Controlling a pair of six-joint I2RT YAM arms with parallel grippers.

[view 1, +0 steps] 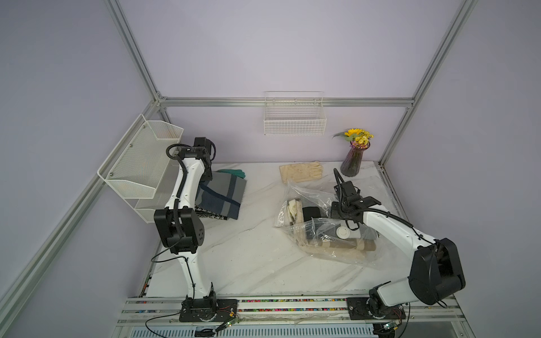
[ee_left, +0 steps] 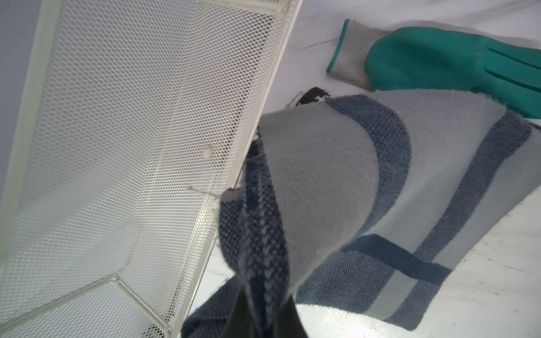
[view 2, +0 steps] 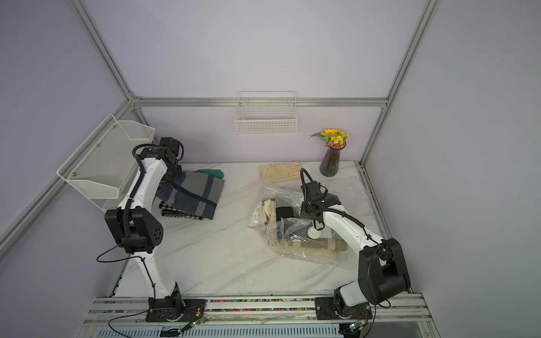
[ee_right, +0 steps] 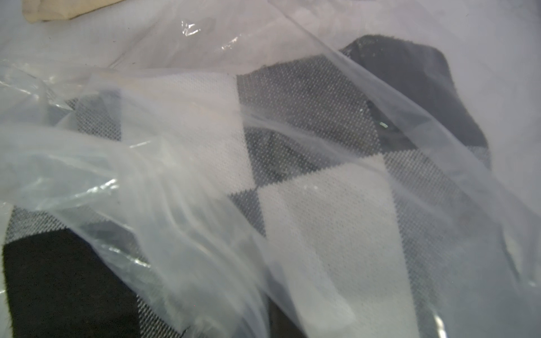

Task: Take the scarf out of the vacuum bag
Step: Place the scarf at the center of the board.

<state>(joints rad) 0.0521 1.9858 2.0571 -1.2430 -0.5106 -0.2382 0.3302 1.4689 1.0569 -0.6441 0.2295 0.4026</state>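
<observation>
The crinkly clear vacuum bag (view 1: 322, 234) (view 2: 292, 231) lies on the right of the table, white valve cap (view 1: 343, 233) up. Through its film show a black, white and grey checked scarf (ee_right: 307, 123) (view 1: 311, 212) and a beige roll (view 1: 336, 245). My right gripper (view 1: 336, 213) (ee_right: 272, 324) is down on the bag, shut with the bag's film bunched into its jaws. At far left lies a grey-and-blue plaid scarf (view 1: 224, 196) (view 2: 196, 194) (ee_left: 322, 175), outside the bag. My left gripper (ee_left: 263, 319) is shut on one lifted edge of it, beside the mesh shelf.
A white mesh shelf (view 1: 140, 172) (ee_left: 117, 146) hangs on the left frame, close to the left wrist. A green glove (ee_left: 439, 61) and a black-and-white cloth (view 1: 210, 215) lie by the plaid scarf. Cream gloves (view 1: 301, 172), a flower vase (view 1: 354, 161) and a wall basket (view 1: 294, 117) are at the back.
</observation>
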